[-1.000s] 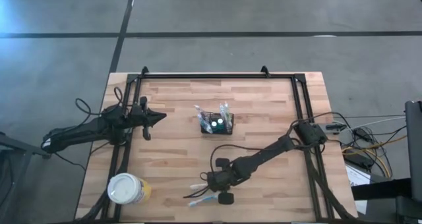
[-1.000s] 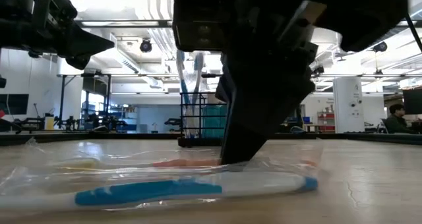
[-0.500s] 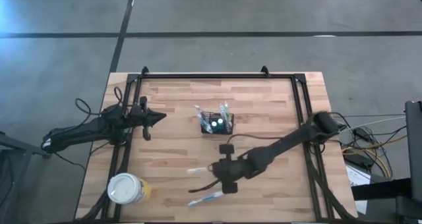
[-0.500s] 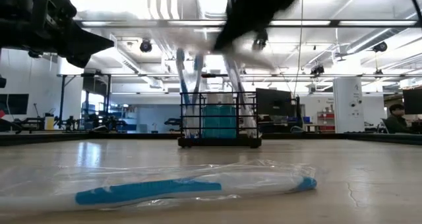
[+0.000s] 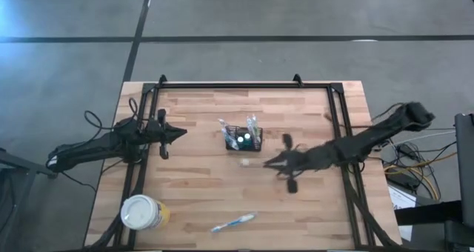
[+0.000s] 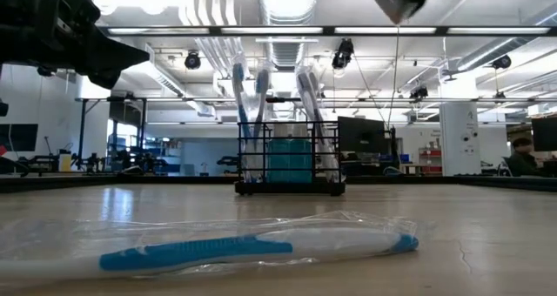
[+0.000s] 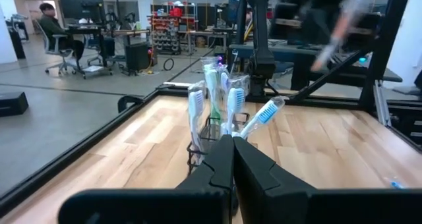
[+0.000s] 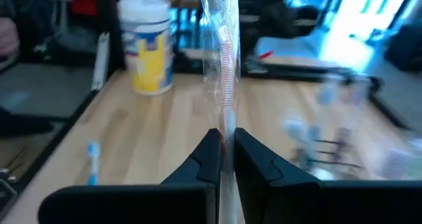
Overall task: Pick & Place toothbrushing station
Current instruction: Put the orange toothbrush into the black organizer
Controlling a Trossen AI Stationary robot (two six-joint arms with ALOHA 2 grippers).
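The toothbrushing station [image 5: 244, 138], a small black wire basket with several toothbrushes standing in it, rests on its base mid-table; the low view shows it as well [image 6: 289, 161]. Just to its near right, my right gripper [image 5: 268, 161] hangs above the table, shut on a clear-wrapped toothbrush [image 8: 224, 59]. A second wrapped toothbrush [image 5: 233, 222], a blue one, lies flat near the front edge. My left gripper [image 5: 178, 132] waits shut at the table's left, pointing level at the basket [image 7: 217, 112]. My right gripper pinches the wrapped toothbrush between its two fingers, on the wrapper [image 8: 226, 122] over the handle. The fingers point toward the table's left, slanting slightly down. The toothbrush is lifted clear of the table, and its pale end [image 5: 245, 162] sticks out past the fingertips.
A round white-lidded yellowish tub [image 5: 141, 213] stands at the near left corner. A black frame [image 5: 244, 85] runs round the far and side edges of the table. Bare wood lies between the basket and the blue toothbrush.
My right gripper has risen from the near part of the table with the wrapped toothbrush, which is now lifted clear. It has swung toward the far right, close to the basket, and tipped from pointing down to nearly level. The blue toothbrush has stayed where it was.
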